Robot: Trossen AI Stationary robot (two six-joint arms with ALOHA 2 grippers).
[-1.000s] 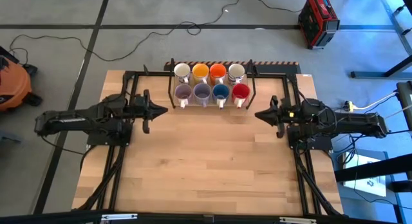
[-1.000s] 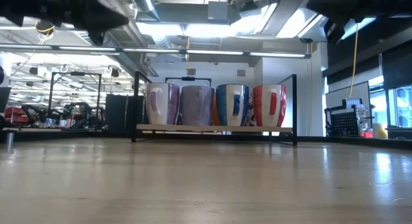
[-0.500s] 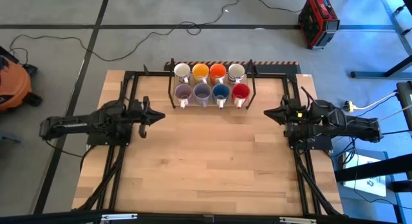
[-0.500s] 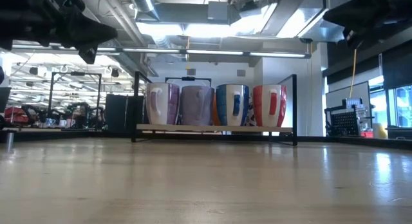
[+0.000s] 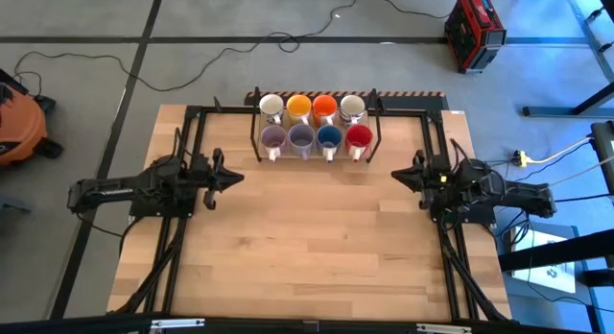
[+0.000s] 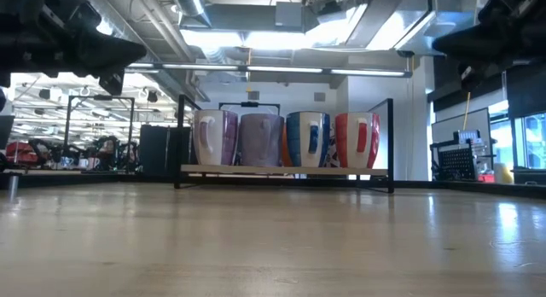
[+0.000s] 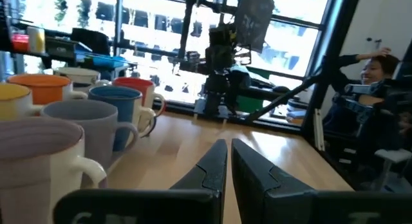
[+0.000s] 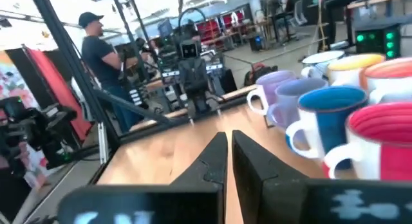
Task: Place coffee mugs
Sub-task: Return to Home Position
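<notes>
All eight coffee mugs (image 5: 301,136) stand on the rack (image 6: 281,170) at the far edge of the desk (image 5: 307,238), in two rows of four. Left claw (image 5: 233,175) and right claw (image 5: 398,176) hang over opposite sides of the desk, well apart from the rack. Each has its fingers together, holding nothing.

Eight coffee mugs (image 5: 301,135) stand upright in two rows (four each).

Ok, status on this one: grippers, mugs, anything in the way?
Left gripper shut, empty, left of the shelf. Right gripper shut, empty, opposite side. All eight mugs on the shelf, two rows of four. Nothing in the way.
</notes>
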